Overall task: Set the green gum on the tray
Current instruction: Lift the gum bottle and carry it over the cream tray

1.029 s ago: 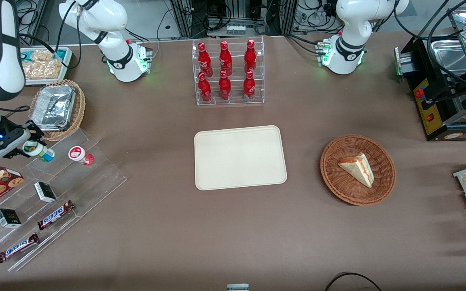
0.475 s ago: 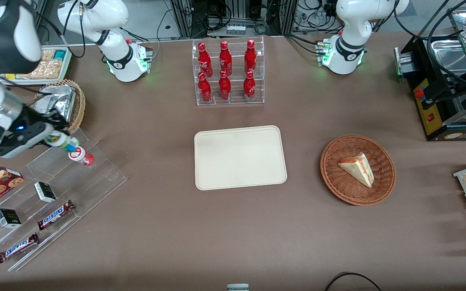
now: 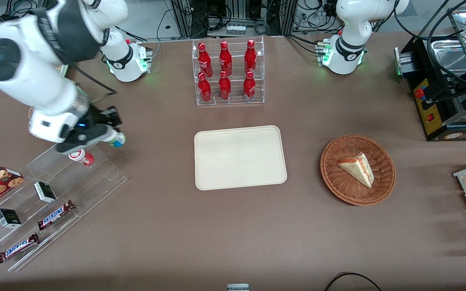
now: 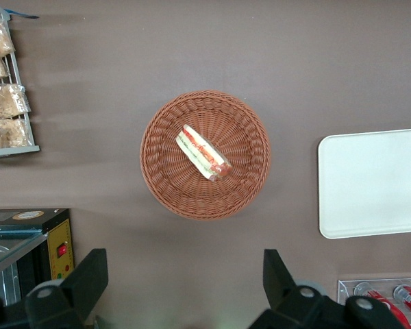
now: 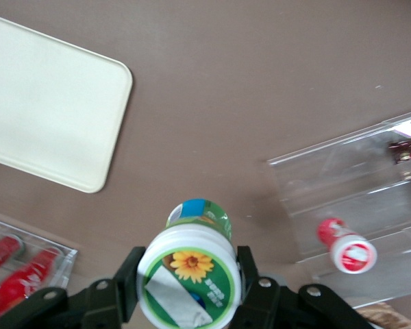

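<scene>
We see the gripper (image 3: 109, 137) in the left part of the front frame, hanging above the brown table (image 3: 168, 226) just past the upper edge of the clear acrylic step rack (image 3: 75, 178). Its fingers (image 5: 127, 277) press against either side of the green gum (image 3: 116, 140) — the wrist camera shows the white lid with its green flower label facing the lens, both black fingers tight against the bottle's body, so the grip is closed around it. The bottle is lifted clear of the rack and lies tilted, its blue-green end poking out toward the centre of the front frame.

The tray (image 3: 240, 157) sits in the middle of the front frame, bare and cream-coloured, well apart from the gripper; in the wrist view its rounded corner (image 5: 116, 72) shows against the table.

The red gum bottle (image 3: 80, 156) rests on the rack's top step, just below the gripper in the front frame. Lower steps carry two Snickers bars (image 3: 55, 215) and small dark boxes (image 3: 45, 191). At centre top stands a clear rack of red cola bottles (image 3: 227, 72) — and at the right a wicker basket (image 3: 357, 169) holds a sandwich wedge (image 3: 357, 168).
</scene>
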You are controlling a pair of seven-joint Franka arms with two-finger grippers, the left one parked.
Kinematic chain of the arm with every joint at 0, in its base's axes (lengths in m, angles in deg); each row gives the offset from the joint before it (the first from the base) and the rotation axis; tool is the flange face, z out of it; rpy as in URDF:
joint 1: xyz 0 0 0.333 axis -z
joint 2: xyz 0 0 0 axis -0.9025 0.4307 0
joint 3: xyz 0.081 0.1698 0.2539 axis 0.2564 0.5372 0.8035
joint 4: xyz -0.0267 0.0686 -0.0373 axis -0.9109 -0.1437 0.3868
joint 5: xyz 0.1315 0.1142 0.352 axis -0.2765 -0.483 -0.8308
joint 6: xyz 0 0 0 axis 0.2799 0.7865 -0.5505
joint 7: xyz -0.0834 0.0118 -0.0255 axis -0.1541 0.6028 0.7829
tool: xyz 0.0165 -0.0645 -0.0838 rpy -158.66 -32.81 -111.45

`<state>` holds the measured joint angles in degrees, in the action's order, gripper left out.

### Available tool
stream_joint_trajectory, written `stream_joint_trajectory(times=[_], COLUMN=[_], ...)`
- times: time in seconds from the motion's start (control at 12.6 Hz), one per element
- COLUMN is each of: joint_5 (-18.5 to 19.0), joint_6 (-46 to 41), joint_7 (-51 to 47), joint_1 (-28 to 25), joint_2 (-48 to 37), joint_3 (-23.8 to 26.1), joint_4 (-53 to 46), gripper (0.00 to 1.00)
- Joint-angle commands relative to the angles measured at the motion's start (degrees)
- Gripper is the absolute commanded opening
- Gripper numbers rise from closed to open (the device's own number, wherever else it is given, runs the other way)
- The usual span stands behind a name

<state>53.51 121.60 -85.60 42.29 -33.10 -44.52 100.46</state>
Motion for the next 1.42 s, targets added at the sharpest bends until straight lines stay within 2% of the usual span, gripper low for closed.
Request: stream_joint_trajectory(times=[0.0, 0.24, 0.4, 0.47, 0.63, 0.79, 1.35], joint_5=[-0.8, -1.0, -1.0, -1.7, -6.1, -6.3, -6.1], joint_6=[-1.6, -0.3, 4.1, 7.1, 13.4, 17.8, 29.9], joint_7=[-11.3, -24.5, -32.8, -36.1, -41.7, -43.6, -46.8], joint_1=[-5.4, -12.9, -16.9, -18.4, -20.7, -23.4, -27.4], joint_2=[6.1, 14.5, 18.7, 20.1, 23.5, 26.9, 32.7], joint_3=[-0.7, -0.7, -0.6, -0.6, -0.7, -0.7, -0.7], joint_4=[-6.0, -13.1, -14.9, -15.0, -15.0, -15.0, -12.4], gripper=[0.0, 0.0, 0.0, 0.0, 0.0, 0.0, 0.0])
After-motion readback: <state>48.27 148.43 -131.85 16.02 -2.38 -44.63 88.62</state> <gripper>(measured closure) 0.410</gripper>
